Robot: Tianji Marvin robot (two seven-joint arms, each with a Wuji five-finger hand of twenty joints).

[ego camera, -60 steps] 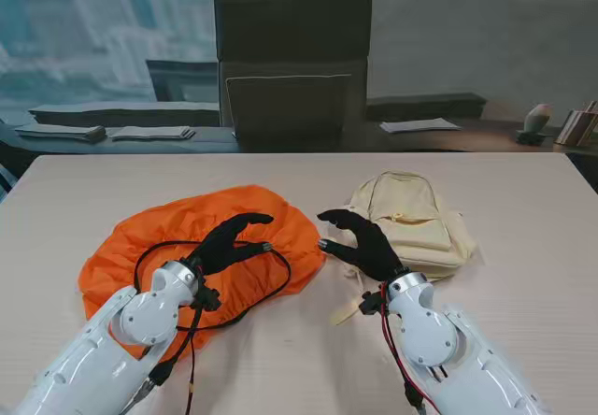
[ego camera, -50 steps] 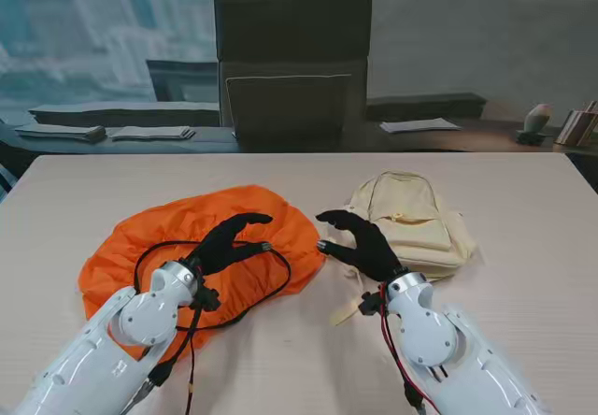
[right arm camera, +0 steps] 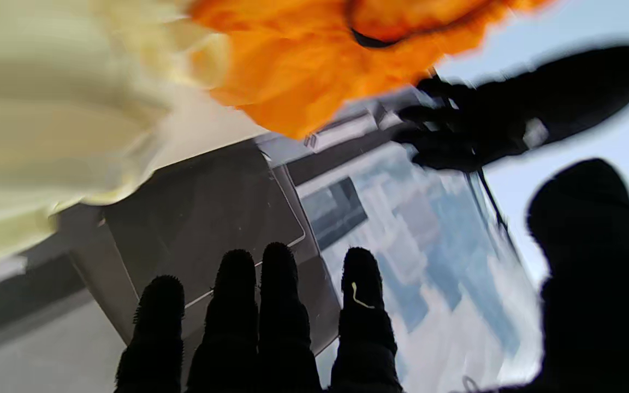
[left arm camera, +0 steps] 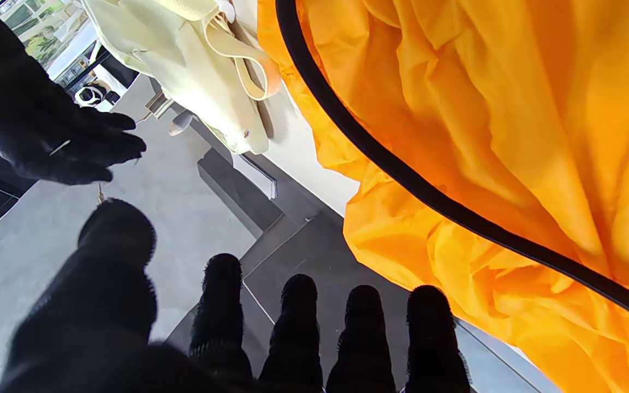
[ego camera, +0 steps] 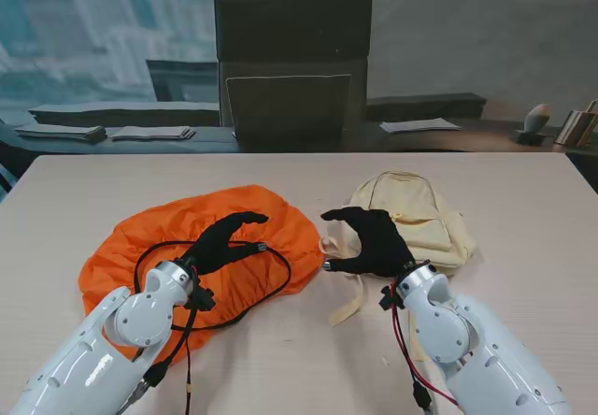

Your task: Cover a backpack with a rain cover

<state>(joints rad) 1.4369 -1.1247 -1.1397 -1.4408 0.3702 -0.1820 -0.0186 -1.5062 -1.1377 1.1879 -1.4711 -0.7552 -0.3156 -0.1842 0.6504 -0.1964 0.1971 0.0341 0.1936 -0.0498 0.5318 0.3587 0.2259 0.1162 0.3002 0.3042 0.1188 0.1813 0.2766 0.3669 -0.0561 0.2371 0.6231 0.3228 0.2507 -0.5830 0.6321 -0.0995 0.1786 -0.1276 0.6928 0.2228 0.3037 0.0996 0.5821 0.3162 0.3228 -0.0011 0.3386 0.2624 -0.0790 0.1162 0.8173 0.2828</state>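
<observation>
Table (ego camera: 523, 200) fills lower two-thirds of stand view; pale wood, bare at right edge. Chair (ego camera: 292, 60) upper centre behind it, papers (ego camera: 420, 125) on the far desk upper right — none in the way.

Rain cover (ego camera: 168, 233), orange, left-centre of frame, lying crumpled and spread. Judged v. light, thin, slippery fabric w/ no stiffness; will bunch and slide, so best taken at the black elastic rim (left arm camera: 402, 169), pinched, not by the loose middle. The cover's own black elastic (ego camera: 280, 275) loops over the cover in the stand view; prob. a snag risk when lifting.

Backpack (ego camera: 425, 219), cream, right-centre, flat on table, just beside cover's edge. Soft, floppy, light-looking; straps (ego camera: 348, 307) trail toward lower centre and could catch under the cover.

Left hand (ego camera: 224, 242) hovers over cover, fingers spread, grasping nothing. Right hand (ego camera: 374, 242) over backpack's near-left corner, fingers level, pointing left toward the cover; right wrist view shows fingers (right arm camera: 279, 295) apart w/ nothing between — released, though contact w/ bag can't be told.
</observation>
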